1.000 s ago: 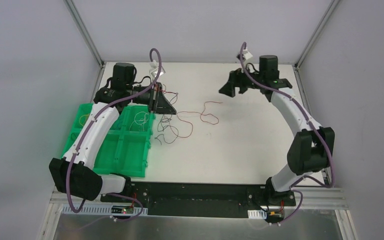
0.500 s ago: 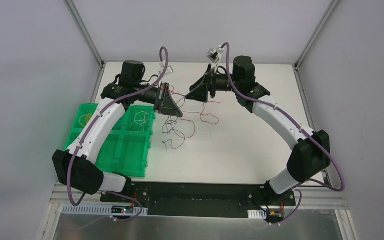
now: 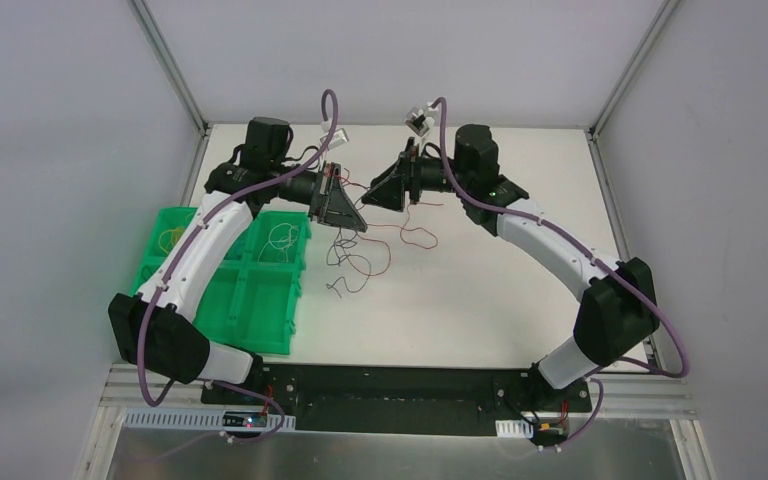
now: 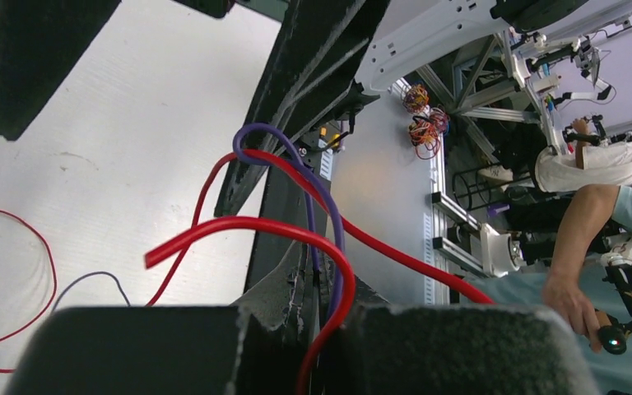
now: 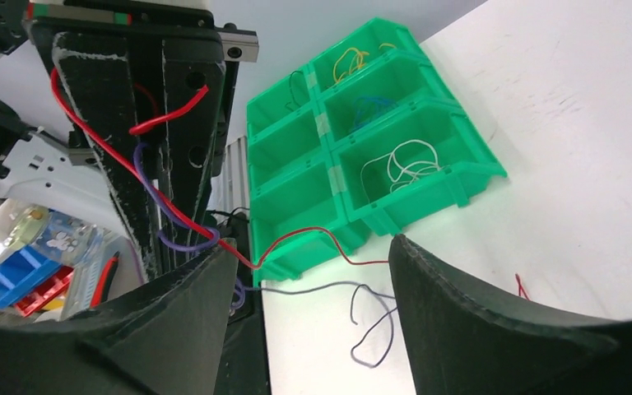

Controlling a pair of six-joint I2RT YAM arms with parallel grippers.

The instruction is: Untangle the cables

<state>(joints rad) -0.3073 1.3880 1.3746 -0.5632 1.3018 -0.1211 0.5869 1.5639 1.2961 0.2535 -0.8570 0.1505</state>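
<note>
**One strand out of the raised pair**

The left gripper (image 3: 338, 207) hangs raised over the far middle of the table. Its fingers are pressed together on a red wire (image 4: 255, 226) and a purple wire (image 4: 322, 202), which loop out of the pinch and cross each other. The right gripper (image 3: 385, 190) faces it close by, fingers apart and holding nothing. In its own view the two strands run down the left fingers, across the gap ahead.

The step in hand looks like taking one strand and drawing it free. It is best to close on a single colour where red and purple run apart, not at the crossing. Then pull slowly sideways and watch that the other strand does not drag along, since wire this thin slips or snags easily.

Plain grey walls (image 3: 410, 50) and aluminium posts (image 3: 165, 65) enclose the cell. On the left of the white table (image 3: 500, 290) sits a green compartment bin (image 3: 260, 340). It holds white wires (image 5: 403, 164), blue wires (image 5: 374, 107) and yellow wires (image 5: 350, 58) in separate compartments. Just beside the bin, below the grippers, a loose tangle (image 3: 355, 262) of red and dark strands lies on the table.
</note>
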